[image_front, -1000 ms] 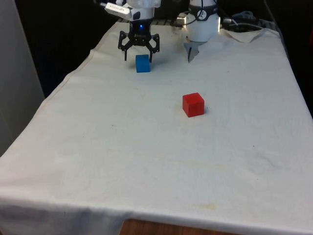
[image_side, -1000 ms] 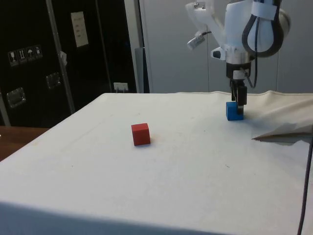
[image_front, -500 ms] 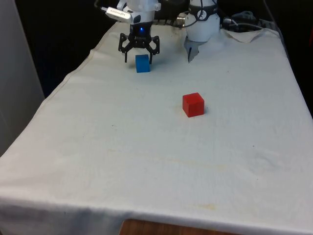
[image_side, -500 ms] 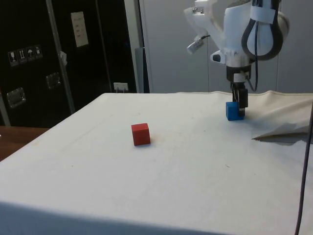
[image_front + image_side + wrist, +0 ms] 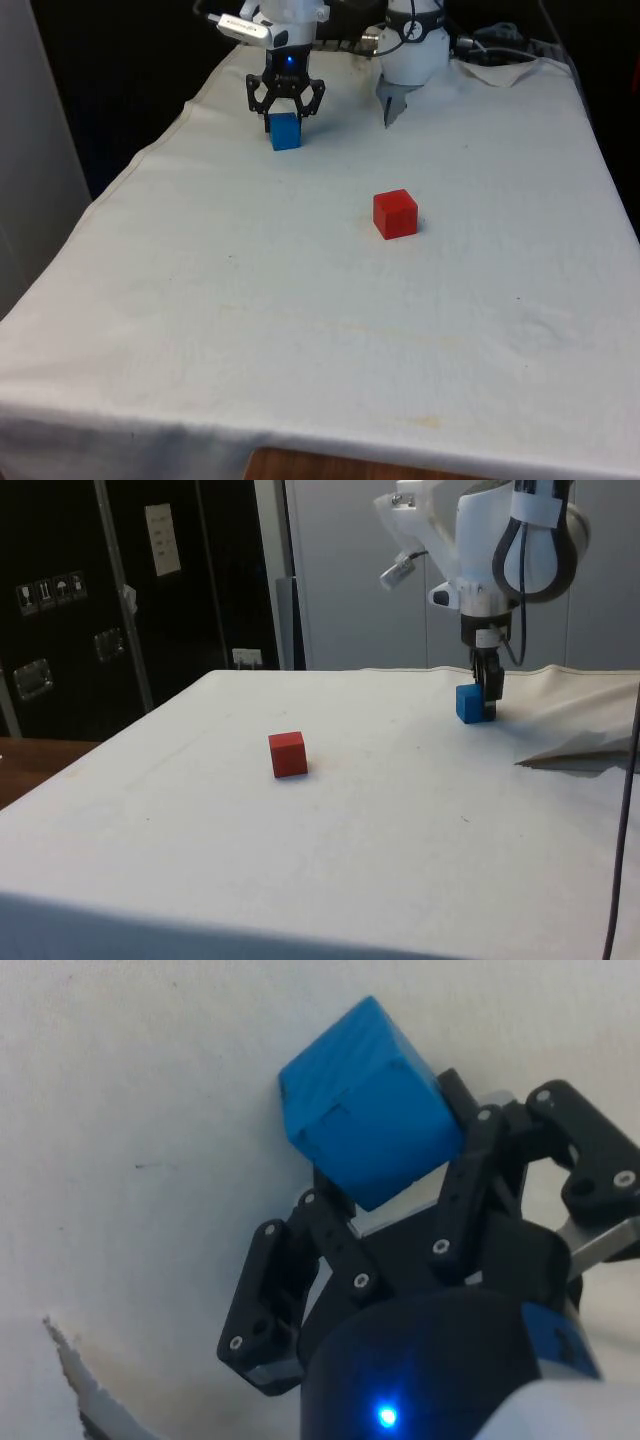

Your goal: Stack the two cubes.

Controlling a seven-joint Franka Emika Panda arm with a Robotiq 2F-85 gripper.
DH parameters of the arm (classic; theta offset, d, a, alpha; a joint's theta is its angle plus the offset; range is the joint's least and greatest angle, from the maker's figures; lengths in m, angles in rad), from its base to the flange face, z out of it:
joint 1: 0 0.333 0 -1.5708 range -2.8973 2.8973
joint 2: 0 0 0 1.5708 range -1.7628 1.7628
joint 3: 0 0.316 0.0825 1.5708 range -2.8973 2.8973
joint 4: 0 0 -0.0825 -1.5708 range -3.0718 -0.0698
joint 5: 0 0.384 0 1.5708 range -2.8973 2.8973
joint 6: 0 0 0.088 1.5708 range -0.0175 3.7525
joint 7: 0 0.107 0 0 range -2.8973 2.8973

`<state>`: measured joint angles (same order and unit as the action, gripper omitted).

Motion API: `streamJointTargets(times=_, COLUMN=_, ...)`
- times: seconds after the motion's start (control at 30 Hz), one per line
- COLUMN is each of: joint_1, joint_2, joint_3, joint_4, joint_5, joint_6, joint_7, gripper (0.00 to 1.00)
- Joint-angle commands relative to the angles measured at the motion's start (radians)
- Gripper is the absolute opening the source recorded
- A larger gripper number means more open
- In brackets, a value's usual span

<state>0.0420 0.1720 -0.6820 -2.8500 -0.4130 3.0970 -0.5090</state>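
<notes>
We have our gripper [image 5: 285, 112] clamped on the blue cube [image 5: 285, 131], and carrying it onto the red cube [image 5: 396, 213], well apart, is left.

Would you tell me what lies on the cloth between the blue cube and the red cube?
Nothing: bare white cloth separates the blue cube, held in the gripper, from the red cube, in the front and side views.
</notes>
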Motion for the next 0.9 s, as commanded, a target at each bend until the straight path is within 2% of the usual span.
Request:
streamJointTargets(times=0.0, joint_1=-0.013, joint_2=-0.018, joint_3=0.020, joint_4=-0.015, joint_5=0.012, joint_6=-0.002, joint_7=-0.007, gripper=0.06)
streamJointTargets(times=0.03, joint_1=-0.012, joint_2=-0.018, joint_3=0.020, joint_4=-0.014, joint_5=0.012, joint_6=-0.002, joint_7=-0.007, gripper=0.06)
streamJointTargets(times=0.07, joint_1=0.000, joint_2=0.000, joint_3=0.000, joint_4=0.000, joint_5=0.000, joint_6=0.000, joint_7=0.000, gripper=0.06)
streamJointTargets(times=0.1, joint_1=-0.012, joint_2=-0.018, joint_3=0.020, joint_4=-0.014, joint_5=0.012, joint_6=-0.002, joint_7=-0.007, gripper=0.06)
streamJointTargets(times=0.17, joint_1=-0.012, joint_2=-0.017, joint_3=0.019, joint_4=-0.014, joint_5=0.011, joint_6=-0.002, joint_7=-0.007, gripper=0.06)
streamJointTargets(times=0.33, joint_1=0.001, joint_2=-0.042, joint_3=0.006, joint_4=0.006, joint_5=0.004, joint_6=-0.039, joint_7=-0.005, gripper=0.06)
streamJointTargets(times=0.37, joint_1=0.003, joint_2=-0.022, joint_3=0.001, joint_4=0.014, joint_5=0.000, joint_6=-0.018, joint_7=0.000, gripper=0.06)
streamJointTargets(times=0.4, joint_1=0.004, joint_2=-0.057, joint_3=0.002, joint_4=0.013, joint_5=0.002, joint_6=-0.059, joint_7=-0.005, gripper=0.06)
streamJointTargets(times=0.63, joint_1=0.010, joint_2=-0.143, joint_3=0.003, joint_4=0.041, joint_5=-0.005, joint_6=-0.165, joint_7=-0.006, gripper=0.06)
streamJointTargets(times=0.67, joint_1=0.008, joint_2=-0.140, joint_3=0.002, joint_4=0.035, joint_5=-0.001, joint_6=-0.149, joint_7=-0.009, gripper=0.06)
streamJointTargets(times=0.87, joint_1=0.017, joint_2=-0.219, joint_3=0.011, joint_4=0.067, joint_5=-0.004, joint_6=-0.265, joint_7=-0.006, gripper=0.06)
